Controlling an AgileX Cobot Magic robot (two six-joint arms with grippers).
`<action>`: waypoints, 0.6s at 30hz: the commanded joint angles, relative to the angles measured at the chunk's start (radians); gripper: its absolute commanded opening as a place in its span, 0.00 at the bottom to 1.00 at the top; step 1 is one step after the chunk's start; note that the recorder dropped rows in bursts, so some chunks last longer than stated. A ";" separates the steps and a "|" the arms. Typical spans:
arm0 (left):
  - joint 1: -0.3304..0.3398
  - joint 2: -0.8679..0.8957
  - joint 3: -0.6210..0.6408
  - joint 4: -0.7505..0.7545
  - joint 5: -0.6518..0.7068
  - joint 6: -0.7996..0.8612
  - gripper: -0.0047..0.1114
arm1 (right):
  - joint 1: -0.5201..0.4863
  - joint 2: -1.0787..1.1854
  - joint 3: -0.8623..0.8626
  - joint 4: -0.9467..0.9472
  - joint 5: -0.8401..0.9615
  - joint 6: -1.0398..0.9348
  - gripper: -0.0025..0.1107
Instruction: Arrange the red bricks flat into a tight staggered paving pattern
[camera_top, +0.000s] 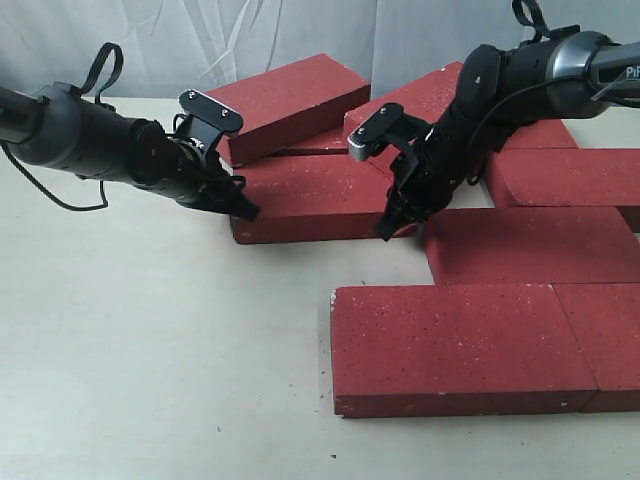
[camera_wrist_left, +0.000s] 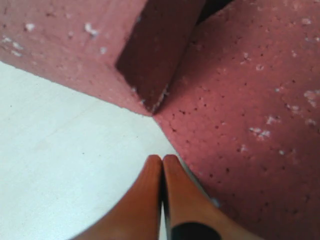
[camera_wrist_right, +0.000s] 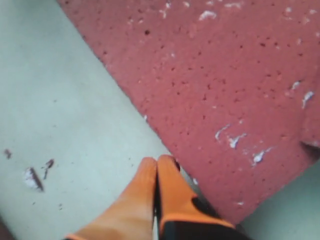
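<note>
Several red bricks lie on the pale table. The middle brick (camera_top: 310, 195) lies flat between my two grippers. Another brick (camera_top: 290, 100) rests tilted on its far edge. My left gripper (camera_top: 245, 210) is shut and empty, its tips at the middle brick's left front corner. The left wrist view shows these tips (camera_wrist_left: 162, 159) beside that brick (camera_wrist_left: 250, 110), with the tilted brick (camera_wrist_left: 75, 45) overlapping it. My right gripper (camera_top: 388, 230) is shut and empty at the brick's right front corner. In the right wrist view its tips (camera_wrist_right: 157, 161) touch the brick's edge (camera_wrist_right: 225, 85).
Two bricks (camera_top: 450, 345) (camera_top: 610, 340) lie end to end in the front row. Behind them lie a brick (camera_top: 530, 245) and one further back (camera_top: 570, 175). Another brick (camera_top: 440, 95) sits under my right arm. Bare table (camera_top: 150, 350) spreads left and front.
</note>
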 joint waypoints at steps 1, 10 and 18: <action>0.000 -0.012 -0.003 0.001 -0.006 -0.002 0.04 | -0.006 -0.005 0.003 -0.017 -0.044 0.019 0.01; -0.004 -0.012 -0.003 -0.007 -0.029 -0.002 0.04 | -0.006 -0.028 0.003 0.041 0.067 0.016 0.01; -0.024 0.001 -0.003 -0.037 -0.094 -0.004 0.04 | -0.006 -0.035 0.003 0.101 0.121 0.008 0.01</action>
